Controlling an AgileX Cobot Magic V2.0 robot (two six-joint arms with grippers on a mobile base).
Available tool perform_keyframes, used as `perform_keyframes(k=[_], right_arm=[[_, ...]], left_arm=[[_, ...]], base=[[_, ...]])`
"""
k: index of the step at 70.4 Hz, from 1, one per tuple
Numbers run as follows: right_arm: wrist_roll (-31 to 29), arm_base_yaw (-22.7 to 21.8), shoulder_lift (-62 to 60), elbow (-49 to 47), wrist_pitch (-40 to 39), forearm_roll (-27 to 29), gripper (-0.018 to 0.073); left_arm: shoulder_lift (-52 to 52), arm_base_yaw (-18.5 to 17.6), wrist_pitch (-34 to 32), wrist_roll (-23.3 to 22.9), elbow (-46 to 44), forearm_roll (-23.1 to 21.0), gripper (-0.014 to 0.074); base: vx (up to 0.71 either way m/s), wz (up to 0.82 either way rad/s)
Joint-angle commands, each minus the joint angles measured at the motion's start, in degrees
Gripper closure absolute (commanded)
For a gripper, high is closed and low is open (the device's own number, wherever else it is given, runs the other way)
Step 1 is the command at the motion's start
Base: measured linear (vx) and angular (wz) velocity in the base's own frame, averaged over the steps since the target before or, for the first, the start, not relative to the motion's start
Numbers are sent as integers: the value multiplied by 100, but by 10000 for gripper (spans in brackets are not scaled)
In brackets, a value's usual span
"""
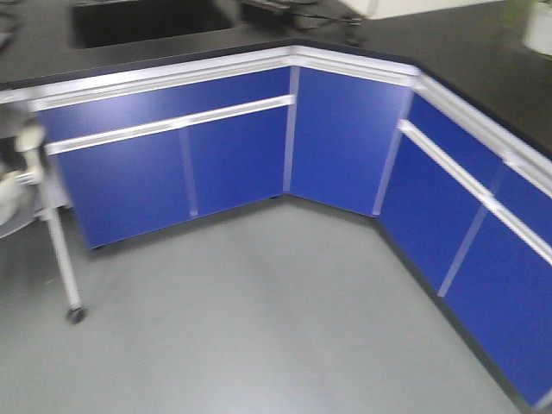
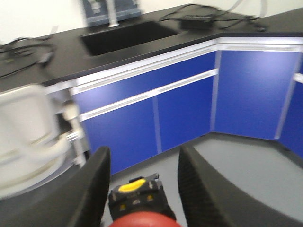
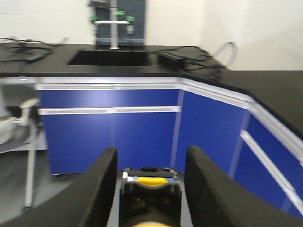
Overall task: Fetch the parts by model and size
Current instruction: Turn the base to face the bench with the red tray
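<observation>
In the left wrist view, a push-button switch (image 2: 138, 196) sits deep between the two black fingers of my left gripper (image 2: 144, 156). Its red round cap (image 2: 142, 220) is at the bottom edge, and its dark base with a yellow mark points outward. It hangs above the grey floor. In the right wrist view, my right gripper (image 3: 151, 153) holds a second switch (image 3: 150, 191) the same way. A sliver of its yellow cap (image 3: 150, 225) shows at the bottom edge. Neither gripper appears in the front view.
Blue cabinet fronts (image 1: 233, 155) wrap round a corner under a black countertop (image 1: 466, 52) with a sink (image 1: 147, 21) and cables. A white wheeled stand (image 1: 65, 250) is at the left. Grey floor (image 1: 259, 328) lies ahead.
</observation>
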Motion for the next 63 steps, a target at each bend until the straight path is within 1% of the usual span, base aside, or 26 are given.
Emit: perform_keyframes(k=[1,29,63], right_arm=[[-51,-9,84,-152,-484,-96,564],[-51,-9,84,-152,-484,-96,564],[-51,-9,84,-152,-484,-96,564]], left_arm=[[33,8,-449,-9,-143,32,603],[33,8,-449,-9,-143,32,603],[33,8,-449,-9,-143,32,603]], base=[[13,-93],[12,-92],[15,-77]])
